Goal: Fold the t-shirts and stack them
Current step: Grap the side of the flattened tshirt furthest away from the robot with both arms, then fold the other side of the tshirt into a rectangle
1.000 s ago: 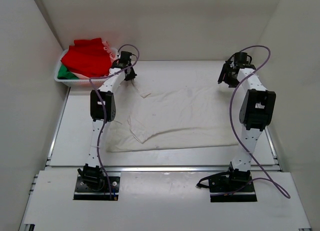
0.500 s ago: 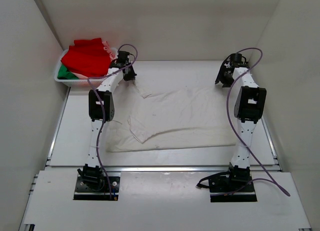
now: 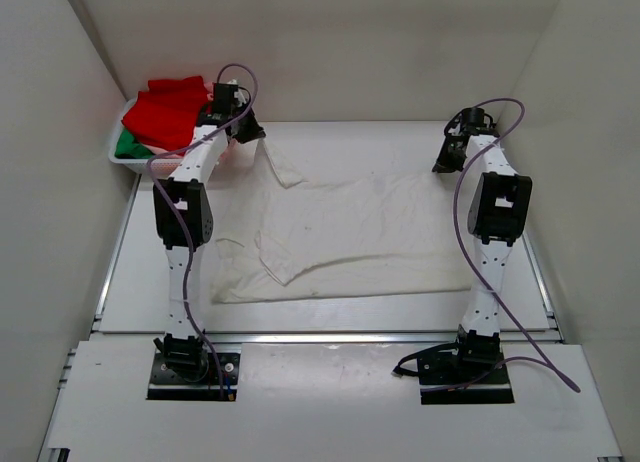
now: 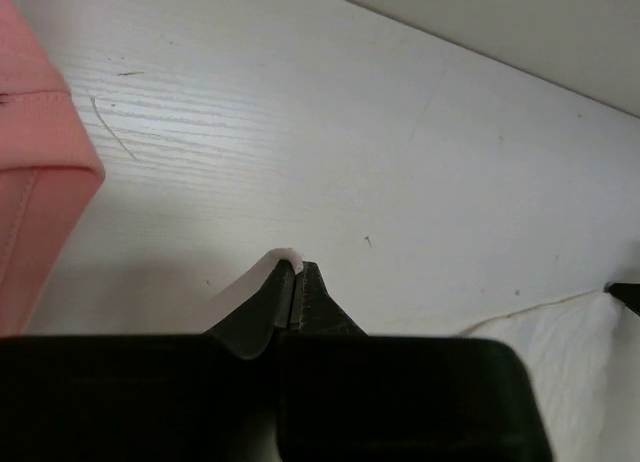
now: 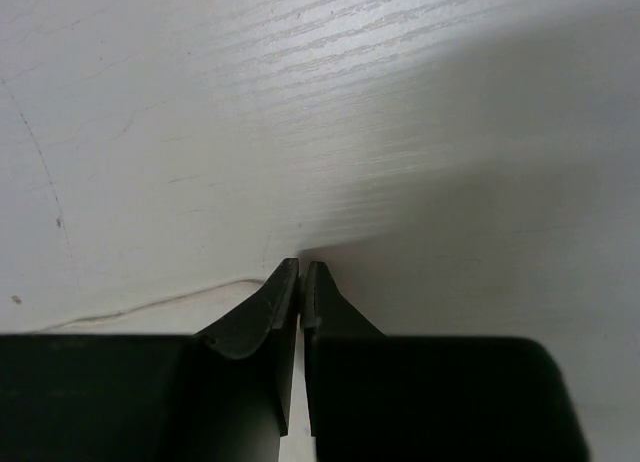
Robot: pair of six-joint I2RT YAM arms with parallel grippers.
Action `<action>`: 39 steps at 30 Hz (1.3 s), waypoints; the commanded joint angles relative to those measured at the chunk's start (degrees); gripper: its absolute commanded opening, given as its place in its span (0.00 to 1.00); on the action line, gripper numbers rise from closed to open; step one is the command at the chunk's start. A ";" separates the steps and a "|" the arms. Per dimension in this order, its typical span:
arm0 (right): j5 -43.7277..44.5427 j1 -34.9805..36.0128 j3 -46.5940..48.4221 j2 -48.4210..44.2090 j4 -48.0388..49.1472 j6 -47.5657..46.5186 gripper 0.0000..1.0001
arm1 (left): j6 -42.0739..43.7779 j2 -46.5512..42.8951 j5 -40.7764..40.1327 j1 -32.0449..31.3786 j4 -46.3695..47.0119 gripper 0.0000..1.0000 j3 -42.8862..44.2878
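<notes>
While both far corners of the off-white shirt (image 3: 350, 227) look pinched, I would move the two arms at the same height and pace, so the cloth lifts as one straight edge and does not sag in the middle.

The left gripper (image 4: 295, 267) has its jaws pressed together with a sliver of white cloth showing at the tips. The right gripper (image 5: 301, 270) is also closed to a hairline. I see no cloth at its tips from the wrist, but from above the shirt's far right corner runs up to it, so I judge it held.

The shirt lies spread and wrinkled across the middle of the table (image 3: 160, 272), its left sleeve creased inward. I would pull gently outward before folding, to take out that slack.

The basket (image 3: 118, 154) sits in the far left corner, just beside the left gripper. A red shirt (image 3: 165, 107) is heaped on top and a green shirt (image 3: 128, 142) shows beneath it. A pink shirt (image 4: 30, 182) shows at the left edge of the left wrist view. I must swing clear of that pile.
</notes>
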 commanded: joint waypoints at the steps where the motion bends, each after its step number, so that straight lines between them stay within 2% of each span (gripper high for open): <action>1: -1.52 -0.95 2.17 -1.81 0.32 0.18 0.00 | 0.91 -7.12 2.17 0.09 1.34 0.00 -2.33; 5: -2.48 -1.12 0.95 -3.56 0.22 -0.17 0.00 | 1.96 -11.68 3.40 -0.18 0.10 0.00 -7.78; 8: -3.71 -1.12 -2.91 -7.68 1.28 -0.78 0.00 | 2.05 -16.96 3.67 -0.71 2.12 0.00 -17.60; 14: -3.89 -1.30 -9.95 -14.37 2.43 -2.37 0.00 | 2.58 -25.74 2.00 -1.06 0.29 0.00 -27.20; 18: -4.50 -1.56 -19.68 -20.43 5.75 -3.51 0.00 | 3.02 -29.96 1.29 -0.54 -1.65 0.00 -32.31; 21: -4.77 -3.05 -31.00 -28.23 9.17 -5.17 0.00 | 3.36 -36.10 0.33 0.08 -2.26 0.00 -41.06; 28: -5.04 -4.64 -39.83 -33.27 9.90 -7.29 0.00 | 4.60 -42.62 -1.16 0.00 -4.99 0.00 -48.99; 39: -5.03 -6.31 -46.95 -40.03 9.37 -9.31 0.00 | 6.62 -51.59 -1.26 0.08 -7.54 0.00 -59.64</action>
